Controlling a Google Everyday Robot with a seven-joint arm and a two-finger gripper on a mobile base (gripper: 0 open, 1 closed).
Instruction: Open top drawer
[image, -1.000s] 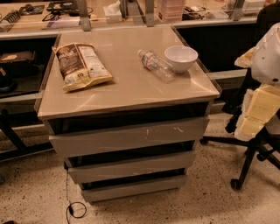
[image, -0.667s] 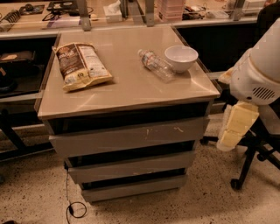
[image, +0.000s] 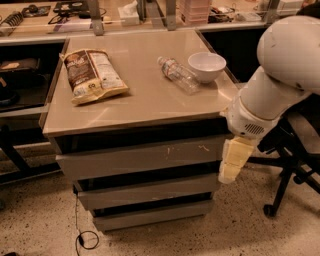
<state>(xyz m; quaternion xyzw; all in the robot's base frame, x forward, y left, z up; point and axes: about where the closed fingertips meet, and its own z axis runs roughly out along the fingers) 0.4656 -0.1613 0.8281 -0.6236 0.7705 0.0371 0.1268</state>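
Note:
The top drawer (image: 135, 159) is the widest grey front just under the beige cabinet top (image: 150, 105), shut, with small pale scratches right of centre. Two narrower grey drawer fronts (image: 145, 191) sit below it, also shut. My gripper (image: 232, 160), pale yellow, hangs pointing down from the white arm (image: 280, 75). It is at the right end of the top drawer front, level with it and partly in front of the cabinet's right corner.
On the cabinet top lie a chip bag (image: 92, 75), a clear water bottle (image: 177, 75) on its side and a white bowl (image: 206, 66). An office chair (image: 290, 165) stands to the right behind the arm. A cable (image: 85, 239) loops on the floor. Cluttered benches stand behind.
The arm has swung in from the right edge of the view towards the cabinet, bringing the gripper left to the top drawer's right end. The drawers have not moved.

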